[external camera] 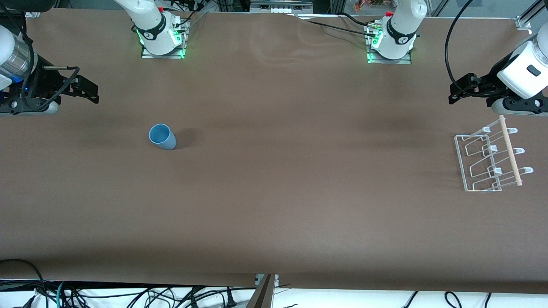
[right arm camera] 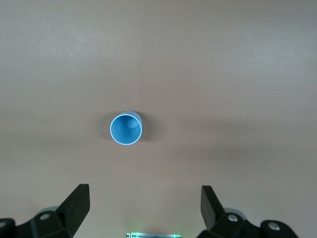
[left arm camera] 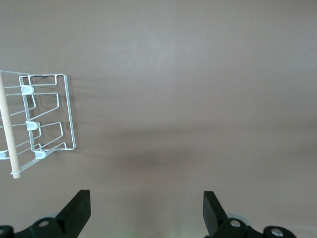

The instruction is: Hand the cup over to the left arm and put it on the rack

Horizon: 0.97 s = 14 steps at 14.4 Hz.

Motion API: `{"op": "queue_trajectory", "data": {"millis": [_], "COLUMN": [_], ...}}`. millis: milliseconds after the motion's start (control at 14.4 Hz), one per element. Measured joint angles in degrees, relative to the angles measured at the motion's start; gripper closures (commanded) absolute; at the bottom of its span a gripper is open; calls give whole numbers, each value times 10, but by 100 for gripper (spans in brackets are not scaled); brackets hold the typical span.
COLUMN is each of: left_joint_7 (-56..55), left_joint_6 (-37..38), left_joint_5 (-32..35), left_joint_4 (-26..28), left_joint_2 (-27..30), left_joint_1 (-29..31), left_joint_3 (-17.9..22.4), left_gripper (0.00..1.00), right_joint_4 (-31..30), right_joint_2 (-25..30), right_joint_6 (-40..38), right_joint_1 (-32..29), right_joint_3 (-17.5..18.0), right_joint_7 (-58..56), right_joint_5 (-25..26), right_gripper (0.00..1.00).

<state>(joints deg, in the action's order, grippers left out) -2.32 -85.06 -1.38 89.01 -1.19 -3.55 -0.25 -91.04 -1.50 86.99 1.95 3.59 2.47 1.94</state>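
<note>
The light-blue cup stands upright on the brown table toward the right arm's end; it also shows in the right wrist view, open mouth up. My right gripper hangs open and empty over the table at that end, apart from the cup; its jaws are spread wide. The white wire rack with its wooden rod lies at the left arm's end and shows in the left wrist view. My left gripper hangs open and empty over the table beside the rack, jaws wide apart.
The right arm's base and the left arm's base stand along the table's edge farthest from the front camera. Loose cables lie below the table's front edge. Bare brown table lies between cup and rack.
</note>
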Motion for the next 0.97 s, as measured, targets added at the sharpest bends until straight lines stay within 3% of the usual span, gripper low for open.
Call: {"op": "queue_trajectory", "data": {"millis": [347, 970], "left_joint_7": [0, 0], "left_joint_6": [0, 0], "left_joint_5": [0, 0], "left_joint_4": [0, 0], "left_joint_2": [0, 0], "left_joint_1": [0, 0], "left_joint_3": [0, 0], "left_gripper": [0, 0], "right_joint_4": [0, -1], "right_joint_2": [0, -3], "right_joint_6": [0, -4], "right_joint_1": [0, 0], "right_joint_3": [3, 3], "right_joint_7": [63, 34], "right_joint_5": [0, 0], "right_gripper": [0, 1]}}
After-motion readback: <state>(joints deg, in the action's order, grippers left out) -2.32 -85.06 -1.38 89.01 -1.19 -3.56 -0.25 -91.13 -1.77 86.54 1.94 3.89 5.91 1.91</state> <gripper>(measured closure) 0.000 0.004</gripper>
